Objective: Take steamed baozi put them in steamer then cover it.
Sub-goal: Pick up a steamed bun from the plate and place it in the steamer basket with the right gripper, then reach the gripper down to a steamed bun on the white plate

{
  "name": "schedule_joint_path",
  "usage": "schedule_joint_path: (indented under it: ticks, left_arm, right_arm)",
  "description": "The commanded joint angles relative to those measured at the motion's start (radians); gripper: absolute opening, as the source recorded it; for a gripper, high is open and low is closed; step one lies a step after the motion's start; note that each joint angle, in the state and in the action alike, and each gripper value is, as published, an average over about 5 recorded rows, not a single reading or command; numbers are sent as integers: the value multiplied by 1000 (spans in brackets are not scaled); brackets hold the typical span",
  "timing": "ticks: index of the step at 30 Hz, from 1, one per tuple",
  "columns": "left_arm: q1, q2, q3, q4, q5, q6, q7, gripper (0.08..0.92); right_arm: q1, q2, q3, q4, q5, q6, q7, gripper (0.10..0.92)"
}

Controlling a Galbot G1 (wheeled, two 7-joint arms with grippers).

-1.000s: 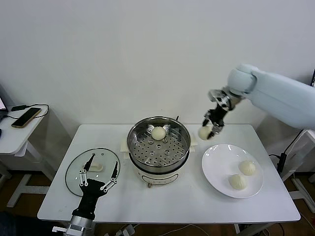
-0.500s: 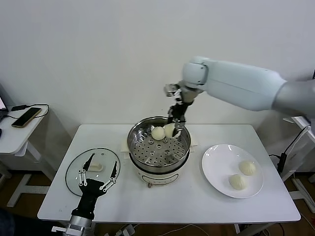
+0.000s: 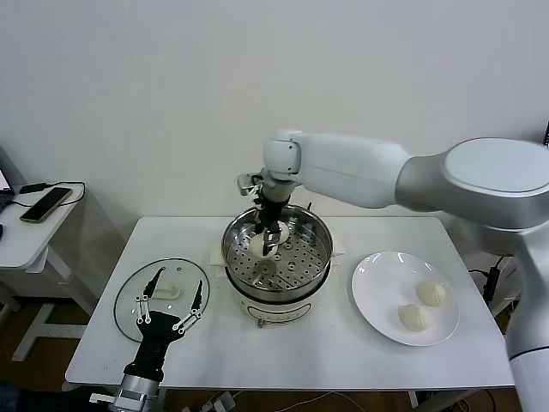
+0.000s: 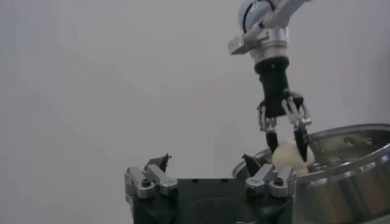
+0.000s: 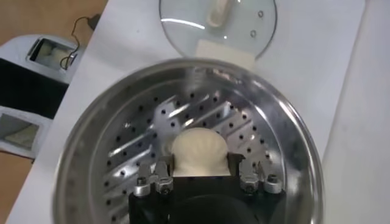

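My right gripper (image 3: 267, 243) hangs inside the steamer (image 3: 277, 254), centre of the head frame, its jaws held fairly wide apart on a bun (image 3: 258, 246) low over the holed tray. In the right wrist view that bun (image 5: 198, 151) sits between my fingers (image 5: 159, 173) above the tray. A second bun (image 3: 280, 231) lies just behind it toward the steamer's far wall, partly hidden by my gripper.

My left gripper (image 3: 171, 302) rests at the lower left of the head frame, spread wide, above the near edge of the lid (image 3: 162, 298), which lies flat on the table left of the steamer. In the left wrist view its fingers (image 4: 151, 178) stand apart, with the right gripper (image 4: 285, 134) beyond, closed on the bun (image 4: 291, 154) at the pot's rim.

Two more buns (image 3: 431, 293) (image 3: 414, 318) lie on a white plate (image 3: 377, 283) at the right of the frame, well apart from the steamer.

The table (image 3: 326, 352) is white and plain, set against a bare pale wall (image 3: 171, 94). At the far left edge a smaller side table (image 3: 26, 236) carries a phone (image 3: 45, 204) with a dark cable.
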Motion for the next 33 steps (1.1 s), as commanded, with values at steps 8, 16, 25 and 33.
schedule_joint_path:
  ticks: [8,16,25,33]
  left_arm:
    - [-3,0,-1,6,-2,-1,-2,823]
    - [-3,1,-3,6,-2,0,-4,823]
    - [2,0,-2,2,0,3,-6,823]
    - [0,4,3,2,2,7,-5,823]
  right_arm:
    - [-82,91,-6,-119,-2,-1,37,632]
    - [-85,86,2,-99,0,2,38,724]
    - [12,-55,32,44,-85,15,-34,822]
    - [137,-360,144,217,-207,49,-164,823]
